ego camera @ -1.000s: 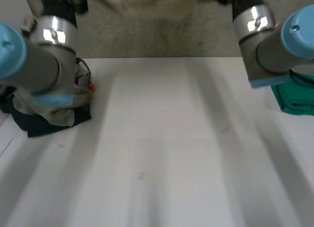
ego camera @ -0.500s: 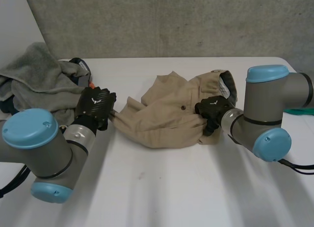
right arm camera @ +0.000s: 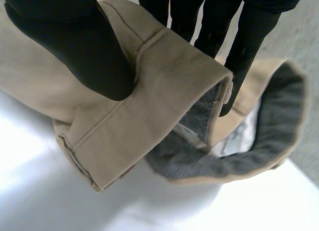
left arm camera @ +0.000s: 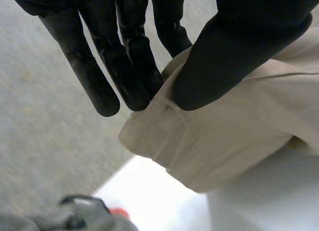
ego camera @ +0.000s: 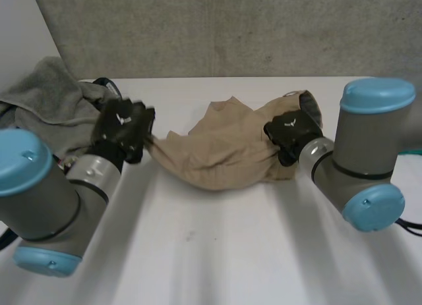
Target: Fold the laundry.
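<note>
Tan trousers (ego camera: 224, 153) hang crumpled between my two hands over the middle of the white table (ego camera: 217, 252). My left hand (ego camera: 124, 128) pinches their left end: in the left wrist view the thumb (left arm camera: 239, 46) and fingers (left arm camera: 129, 66) clamp a hemmed edge of the tan cloth (left arm camera: 229, 136). My right hand (ego camera: 290, 135) holds the right end near the grey-lined waistband (ego camera: 306, 110). In the right wrist view the thumb (right arm camera: 75, 46) and fingers (right arm camera: 219, 26) grip the tan band (right arm camera: 149, 101), with the grey lining (right arm camera: 234, 156) open below it.
A heap of grey and dark laundry (ego camera: 46, 110) lies at the table's back left, close behind my left arm. A grey wall (ego camera: 231, 28) runs behind the table. A strip of green cloth (ego camera: 412, 149) shows at the right behind my right arm.
Both arms swung down into view with the trousers. Since half a second ago both hands rose slightly and the cloth between them is stretched wider and lifted.
</note>
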You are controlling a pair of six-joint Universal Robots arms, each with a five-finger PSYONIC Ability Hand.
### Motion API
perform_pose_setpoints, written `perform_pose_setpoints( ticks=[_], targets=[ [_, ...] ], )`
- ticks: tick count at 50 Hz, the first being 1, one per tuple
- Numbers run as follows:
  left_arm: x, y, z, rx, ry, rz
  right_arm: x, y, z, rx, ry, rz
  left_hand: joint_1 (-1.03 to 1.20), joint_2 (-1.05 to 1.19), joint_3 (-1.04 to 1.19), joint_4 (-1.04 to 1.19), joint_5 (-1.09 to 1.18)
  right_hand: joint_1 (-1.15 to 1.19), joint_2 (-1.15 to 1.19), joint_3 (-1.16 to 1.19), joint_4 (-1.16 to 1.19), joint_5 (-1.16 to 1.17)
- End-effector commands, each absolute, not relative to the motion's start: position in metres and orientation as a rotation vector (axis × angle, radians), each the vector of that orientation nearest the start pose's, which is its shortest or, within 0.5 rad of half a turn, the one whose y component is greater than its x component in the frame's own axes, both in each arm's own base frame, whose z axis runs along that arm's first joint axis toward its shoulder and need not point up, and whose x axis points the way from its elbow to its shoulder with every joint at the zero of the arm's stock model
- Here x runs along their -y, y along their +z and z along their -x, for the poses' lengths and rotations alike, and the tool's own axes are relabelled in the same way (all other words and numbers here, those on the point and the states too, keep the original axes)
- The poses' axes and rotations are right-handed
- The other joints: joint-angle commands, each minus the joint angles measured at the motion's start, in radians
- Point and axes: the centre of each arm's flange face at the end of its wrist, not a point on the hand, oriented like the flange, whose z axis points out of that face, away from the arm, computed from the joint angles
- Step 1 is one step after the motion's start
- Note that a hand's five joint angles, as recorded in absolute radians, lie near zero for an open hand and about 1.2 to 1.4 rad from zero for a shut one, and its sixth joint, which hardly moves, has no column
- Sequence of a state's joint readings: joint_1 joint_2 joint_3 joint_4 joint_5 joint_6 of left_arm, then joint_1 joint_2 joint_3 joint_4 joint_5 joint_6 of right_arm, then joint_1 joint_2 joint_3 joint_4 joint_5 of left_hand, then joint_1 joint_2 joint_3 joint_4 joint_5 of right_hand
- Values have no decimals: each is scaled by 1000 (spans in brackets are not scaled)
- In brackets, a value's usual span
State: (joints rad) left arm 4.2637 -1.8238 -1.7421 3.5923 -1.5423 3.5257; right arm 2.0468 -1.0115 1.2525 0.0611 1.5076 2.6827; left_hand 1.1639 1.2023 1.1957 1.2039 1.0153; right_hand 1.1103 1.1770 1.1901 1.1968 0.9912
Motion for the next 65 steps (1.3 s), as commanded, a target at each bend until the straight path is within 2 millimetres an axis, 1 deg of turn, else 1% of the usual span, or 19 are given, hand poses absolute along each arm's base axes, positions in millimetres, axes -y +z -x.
perform_pose_setpoints(
  ticks=[1, 3, 7, 11, 15, 19, 26, 31, 37, 40, 41, 42, 43, 44, 46, 52, 56, 61, 65],
  targets=[
    [254, 304, 265, -1772, -2545, -793, 281, 297, -301, -1946, -2128, 1119, 232, 194, 201, 192, 206, 286, 219, 206, 199, 231],
    [245, 344, 261, -1646, -2654, -735, 271, 349, -293, -1811, -2292, 1043, 232, 194, 201, 192, 206, 286, 219, 206, 199, 231],
    [228, 412, 250, -1424, -2827, -614, 258, 426, -273, -1593, -2520, 899, 232, 194, 201, 192, 206, 286, 219, 206, 199, 231],
    [213, 470, 235, -1226, -2944, -493, 250, 472, -259, -1450, -2636, 819, 232, 194, 201, 192, 206, 286, 219, 206, 199, 231],
    [208, 507, 224, -1110, -2984, -421, 244, 493, -256, -1381, -2668, 810, 232, 194, 201, 192, 206, 286, 219, 206, 199, 231],
    [217, 518, 223, -1121, -2973, -421, 248, 495, -257, -1380, -2669, 806, 232, 194, 201, 192, 206, 286, 219, 206, 199, 231],
    [265, 486, 240, -1286, -2888, -513, 274, 453, -271, -1532, -2536, 832, 232, 194, 201, 192, 206, 286, 219, 206, 199, 231],
    [328, 414, 260, -1510, -2733, -626, 308, 382, -297, -1683, -2338, 847, 232, 194, 201, 192, 206, 286, 219, 206, 199, 231],
    [397, 321, 278, -1636, -2621, -661, 366, 301, -328, -1634, -2380, 804, 232, 194, 201, 192, 206, 286, 219, 206, 199, 231],
    [428, 291, 281, -1608, -2611, -592, 385, 270, -347, -1531, -2445, 770, 232, 194, 201, 192, 206, 286, 219, 206, 199, 231],
    [434, 284, 282, -1607, -2605, -575, 388, 265, -351, -1502, -2461, 760, 232, 194, 201, 192, 206, 233, 167, 153, 147, 178],
    [440, 279, 281, -1605, -2599, -559, 392, 263, -354, -1468, -2484, 745, 232, 194, 201, 192, 206, -93, -160, -173, -179, -148],
    [447, 269, 282, -1623, -2579, -535, 396, 255, -360, -1438, -2495, 738, 116, 78, 85, 76, 91, -904, -971, -984, -991, -959],
    [448, 270, 282, -1626, -2575, -521, 396, 253, -363, -1431, -2493, 742, -190, -228, -222, -230, -216, -936, -1003, -1016, -1022, -991],
    [449, 266, 281, -1677, -2540, -511, 399, 249, -365, -1445, -2483, 744, -989, -1028, -1021, -1029, -1015, -936, -1003, -1016, -1022, -991],
    [433, 277, 273, -1751, -2469, -508, 398, 261, -351, -1554, -2455, 731, -989, -1028, -1021, -1029, -1015, -936, -1003, -1016, -1022, -991],
    [405, 288, 266, -1818, -2411, -532, 391, 272, -330, -1700, -2382, 772, -989, -1028, -1021, -1029, -1015, -936, -1003, -1016, -1022, -991],
    [335, 286, 265, -1993, -2290, -677, 361, 262, -303, -1933, -2110, 1054, -989, -1028, -1021, -1029, -1015, -936, -1003, -1016, -1022, -991],
    [275, 264, 264, -2181, -2128, -847, 332, 243, -287, -2059, -1901, 1291, -936, -975, -968, -976, -962, -936, -1003, -1016, -1022, -991]
  ],
)
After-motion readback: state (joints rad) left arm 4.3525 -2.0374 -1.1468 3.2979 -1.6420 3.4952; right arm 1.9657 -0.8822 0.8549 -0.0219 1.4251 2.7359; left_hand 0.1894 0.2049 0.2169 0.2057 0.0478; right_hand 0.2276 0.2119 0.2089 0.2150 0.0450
